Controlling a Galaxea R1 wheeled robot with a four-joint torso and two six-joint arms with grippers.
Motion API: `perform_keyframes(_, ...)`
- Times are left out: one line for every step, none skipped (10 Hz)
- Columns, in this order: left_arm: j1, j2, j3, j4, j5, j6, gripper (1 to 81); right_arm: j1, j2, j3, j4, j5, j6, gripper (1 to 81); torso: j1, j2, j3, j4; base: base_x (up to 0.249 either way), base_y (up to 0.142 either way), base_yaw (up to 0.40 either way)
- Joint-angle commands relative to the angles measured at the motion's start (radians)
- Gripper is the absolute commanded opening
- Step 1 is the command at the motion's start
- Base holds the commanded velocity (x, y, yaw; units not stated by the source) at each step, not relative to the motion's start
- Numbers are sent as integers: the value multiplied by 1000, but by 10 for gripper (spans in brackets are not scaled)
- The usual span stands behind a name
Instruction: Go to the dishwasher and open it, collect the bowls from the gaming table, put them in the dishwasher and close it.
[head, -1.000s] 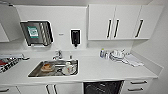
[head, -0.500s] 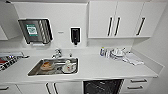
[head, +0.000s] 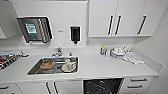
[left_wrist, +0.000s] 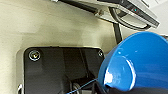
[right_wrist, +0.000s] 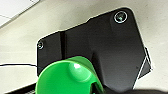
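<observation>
The dishwasher (head: 102, 86) shows as a dark open bay under the white counter, right of the sink, with a rack inside. A blue bowl (left_wrist: 140, 62) hangs tilted close to the left wrist camera, and my left gripper (left_wrist: 110, 90) is shut on its lower rim. A smaller green bowl (right_wrist: 67, 77) sits just as close in the right wrist view, with my right gripper (right_wrist: 98, 89) shut on its edge. My own pale body with black panels lies behind both bowls. The gaming table is out of view.
A steel sink (head: 53, 65) holding dishes is set in the counter (head: 100, 67). White wall cabinets (head: 115, 17) hang above. A paper-towel dispenser (head: 35, 29) and a black soap dispenser (head: 75, 33) are on the wall. Small items (head: 117, 52) stand at the counter's back right.
</observation>
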Motion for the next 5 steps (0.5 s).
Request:
perform_keyframes(-104,-119,86,-39,-25,-16,10,48,-16,15,5,-37,1,10,0,0,0,0,0,0,0)
perform_keyframes(-140,-145,130,-50,-17,-18,10,48,-17,15,5,-37,1,10,0,0,0,0,0,0,0)
perform_keyframes(-179,-173,202,-55,30,-19,10,48,-17,18,5,-37,1,10,0,0,0,0,0,0,0)
perform_keyframes(-227,-190,286,-53,134,-18,10,48,-17,19,5,-35,1,10,0,0,-35,0,0,0,0)
perform_keyframes(-270,-196,343,-53,199,-18,10,48,-17,21,5,-35,1,10,0,0,-45,0,0,0,0)
